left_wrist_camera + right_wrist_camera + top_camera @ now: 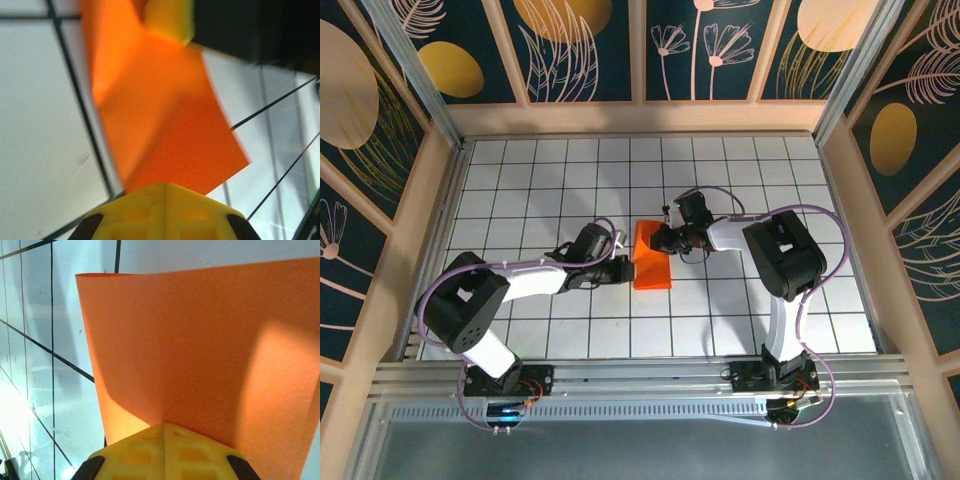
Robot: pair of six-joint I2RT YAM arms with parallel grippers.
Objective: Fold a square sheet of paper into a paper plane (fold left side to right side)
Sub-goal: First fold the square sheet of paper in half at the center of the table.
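The square sheet of paper is bright orange and lies as a narrow upright strip in the middle of the white grid table. My left gripper is shut at the sheet's left edge. In the left wrist view its yellow tips meet at the paper's near edge, and the sheet bends upward beyond them. My right gripper is shut at the sheet's upper right. In the right wrist view the paper curves up out of the closed tips. A yellow fingertip of the right gripper shows at the paper's far end.
Wooden walls with dark floral panels close in the table on three sides. An aluminium rail runs along the near edge, where both arm bases are bolted. Bare grid tiles lie around the paper.
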